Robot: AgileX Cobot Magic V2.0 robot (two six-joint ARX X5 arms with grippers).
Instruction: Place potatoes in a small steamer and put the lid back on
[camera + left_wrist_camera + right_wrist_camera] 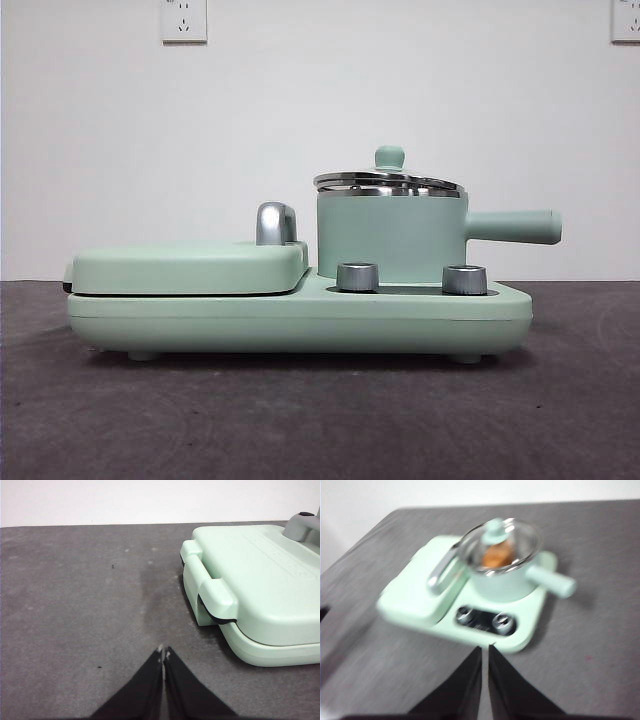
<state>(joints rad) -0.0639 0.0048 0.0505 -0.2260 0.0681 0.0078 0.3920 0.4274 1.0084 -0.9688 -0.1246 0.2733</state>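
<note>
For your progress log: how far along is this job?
It looks finished. The potato sits inside the steamer, seen through the glass, and the lid rests on its rim. Both grippers, left and right, are shut, empty and clear. Nothing appears left.

Open air above lid point(388, 182)

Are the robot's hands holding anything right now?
No, nothing. The left gripper and right gripper are both shut on empty air. The potato sits inside the small steamer with the lid on.
</note>
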